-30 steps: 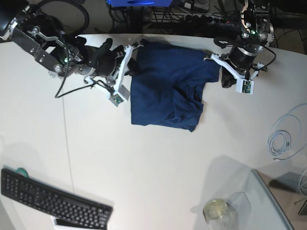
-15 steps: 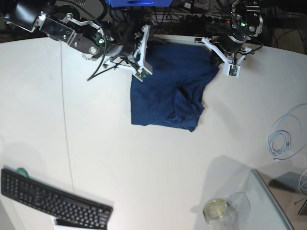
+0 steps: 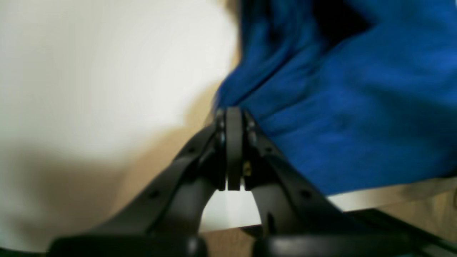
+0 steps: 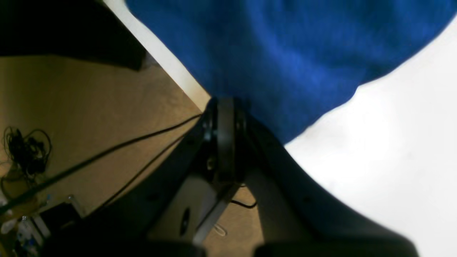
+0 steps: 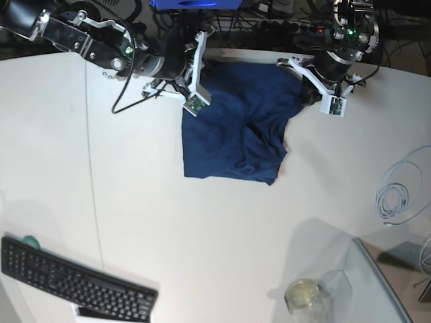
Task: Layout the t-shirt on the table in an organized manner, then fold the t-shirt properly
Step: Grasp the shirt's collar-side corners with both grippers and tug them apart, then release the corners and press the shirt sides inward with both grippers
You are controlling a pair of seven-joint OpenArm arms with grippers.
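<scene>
The dark navy t-shirt (image 5: 236, 128) lies rumpled on the white table (image 5: 168, 215), its upper edge at the table's far edge. My right gripper (image 5: 204, 62) is at the shirt's top corner on the base view's left. In the right wrist view the gripper (image 4: 225, 103) is shut on the cloth (image 4: 285, 53) right where the table ends. My left gripper (image 5: 303, 84) is at the opposite top corner. The left wrist view is blurred; there the gripper (image 3: 234, 114) is shut on the edge of the shirt (image 3: 339, 107). The lower part of the shirt is folded over itself.
A black keyboard (image 5: 74, 286) lies at the near left. At the right edge is a coil of grey cable (image 5: 397, 195). A glass jar (image 5: 306, 296) and a clear panel (image 5: 380, 282) stand at the near right. Beyond the far edge are floor and cables (image 4: 28, 150).
Both arms have moved toward the table's far edge and closer together. The lower hem has stayed where it was.
</scene>
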